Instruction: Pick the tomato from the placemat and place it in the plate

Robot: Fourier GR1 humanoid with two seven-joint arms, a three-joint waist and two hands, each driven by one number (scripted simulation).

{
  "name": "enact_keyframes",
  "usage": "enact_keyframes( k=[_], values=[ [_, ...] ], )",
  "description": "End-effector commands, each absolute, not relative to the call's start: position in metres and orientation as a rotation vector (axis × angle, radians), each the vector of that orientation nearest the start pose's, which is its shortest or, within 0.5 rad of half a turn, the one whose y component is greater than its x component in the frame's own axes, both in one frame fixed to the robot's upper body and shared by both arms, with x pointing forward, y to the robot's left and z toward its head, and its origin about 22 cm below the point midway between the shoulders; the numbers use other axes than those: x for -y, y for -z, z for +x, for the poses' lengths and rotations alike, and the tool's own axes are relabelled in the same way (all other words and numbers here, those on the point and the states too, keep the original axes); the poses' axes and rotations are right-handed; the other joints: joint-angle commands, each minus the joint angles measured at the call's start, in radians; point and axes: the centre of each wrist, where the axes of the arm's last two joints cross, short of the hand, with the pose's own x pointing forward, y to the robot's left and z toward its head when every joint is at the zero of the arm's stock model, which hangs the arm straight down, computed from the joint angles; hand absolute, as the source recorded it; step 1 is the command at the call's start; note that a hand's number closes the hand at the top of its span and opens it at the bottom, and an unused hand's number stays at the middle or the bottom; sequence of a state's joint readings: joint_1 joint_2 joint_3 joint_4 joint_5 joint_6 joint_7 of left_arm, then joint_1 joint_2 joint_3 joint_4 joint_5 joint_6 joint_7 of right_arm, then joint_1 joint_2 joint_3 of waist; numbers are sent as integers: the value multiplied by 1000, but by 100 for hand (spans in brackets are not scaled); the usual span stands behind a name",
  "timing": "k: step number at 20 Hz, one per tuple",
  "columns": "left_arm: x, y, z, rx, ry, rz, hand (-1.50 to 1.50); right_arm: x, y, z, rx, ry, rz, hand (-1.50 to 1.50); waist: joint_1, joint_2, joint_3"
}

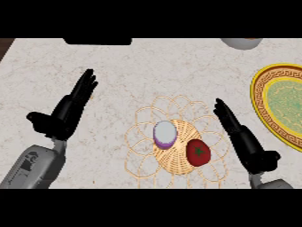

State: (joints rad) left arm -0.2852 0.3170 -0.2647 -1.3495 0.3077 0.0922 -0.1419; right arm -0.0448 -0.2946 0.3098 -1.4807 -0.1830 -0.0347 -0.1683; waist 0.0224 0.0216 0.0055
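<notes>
A red tomato (198, 152) with a green stem mark lies on the woven wicker placemat (178, 142), right of its middle. Beside it on the mat sits a purple and white object. The yellow plate (290, 105) with a green centre and patterned rim stands at the right edge of the counter. My right hand (243, 141) is open, fingers straight, just right of the tomato and not touching it. At the left my left hand (67, 108) rests open, fingers pointing away from me.
A grey bowl (241, 42) is cut off at the counter's far right edge. A dark object (98, 41) sits at the far edge, left of middle. Bare marble lies between the mat and the plate.
</notes>
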Motion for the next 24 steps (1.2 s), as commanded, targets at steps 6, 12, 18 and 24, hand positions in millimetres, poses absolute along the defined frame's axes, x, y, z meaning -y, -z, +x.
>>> enact_keyframes(
  k=[6,12,18,24],
  values=[
    [-239,-71,317,1858,480,-20,0,246,62,243,847,-242,372,-150,89,21,-1],
    [-227,-75,315,1800,535,-90,0,258,-46,324,871,-1077,-38,-150,90,-10,-7],
    [-249,-67,304,1793,491,-19,0,173,-90,374,816,-1288,-104,-150,38,-15,-7],
    [-268,-78,291,1781,469,19,0,131,-96,394,584,-1314,-40,-150,7,-21,-6]
  ],
)
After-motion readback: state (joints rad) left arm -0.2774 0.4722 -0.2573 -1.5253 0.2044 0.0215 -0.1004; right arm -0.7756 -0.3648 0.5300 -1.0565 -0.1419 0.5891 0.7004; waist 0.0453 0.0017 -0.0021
